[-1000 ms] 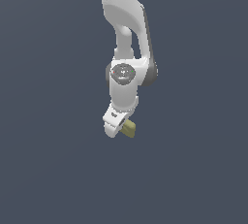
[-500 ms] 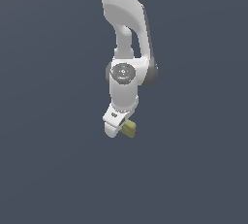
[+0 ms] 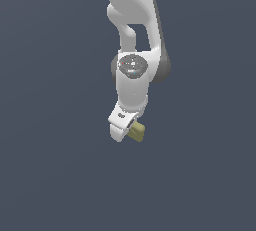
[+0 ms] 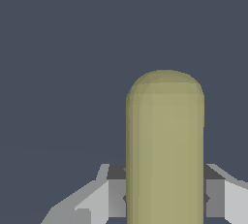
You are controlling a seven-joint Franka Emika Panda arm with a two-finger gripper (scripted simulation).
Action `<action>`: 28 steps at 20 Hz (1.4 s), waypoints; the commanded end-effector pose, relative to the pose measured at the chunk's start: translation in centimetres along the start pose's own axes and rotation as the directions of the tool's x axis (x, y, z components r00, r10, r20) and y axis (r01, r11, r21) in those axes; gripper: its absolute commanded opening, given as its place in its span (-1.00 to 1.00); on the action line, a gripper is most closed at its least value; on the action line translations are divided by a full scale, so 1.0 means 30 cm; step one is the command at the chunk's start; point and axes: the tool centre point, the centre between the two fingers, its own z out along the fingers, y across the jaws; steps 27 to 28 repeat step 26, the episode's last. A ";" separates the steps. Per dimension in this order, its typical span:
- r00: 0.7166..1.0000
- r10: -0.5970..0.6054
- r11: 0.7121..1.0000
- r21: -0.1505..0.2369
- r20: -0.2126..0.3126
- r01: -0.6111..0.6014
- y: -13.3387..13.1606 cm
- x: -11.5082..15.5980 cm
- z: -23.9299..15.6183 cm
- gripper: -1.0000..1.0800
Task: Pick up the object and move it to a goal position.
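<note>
Arm moved slightly: block [image 3: 136,132] in claw [image 3: 131,130]

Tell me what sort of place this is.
Likely a bare simulated test scene, not a real room: a flat grey backdrop everywhere, a smooth white arm, and its pincer shut on a plain olive block. No furniture shows.

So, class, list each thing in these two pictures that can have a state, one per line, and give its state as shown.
gripper: shut on the block, tilted, held up with nothing seen under it.
olive-yellow block: gripped between the fingers, sticking out past them, touching no surface in view.
arm: reaching down from the top of the exterior view, wrist bent.
</note>
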 end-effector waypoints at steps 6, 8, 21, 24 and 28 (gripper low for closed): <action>1.000 0.000 1.000 0.000 -0.001 0.000 0.028 0.094 -0.195 -1.00; 1.000 0.000 1.000 0.000 -0.001 0.000 0.037 0.121 -0.249 -1.00; 1.000 0.000 1.000 -0.001 -0.001 0.000 0.073 0.213 -0.428 -1.00; 1.000 0.000 1.000 -0.001 -0.001 0.000 0.075 0.218 -0.438 -1.00; 1.000 0.000 1.000 -0.001 -0.001 0.000 0.076 0.219 -0.440 -1.00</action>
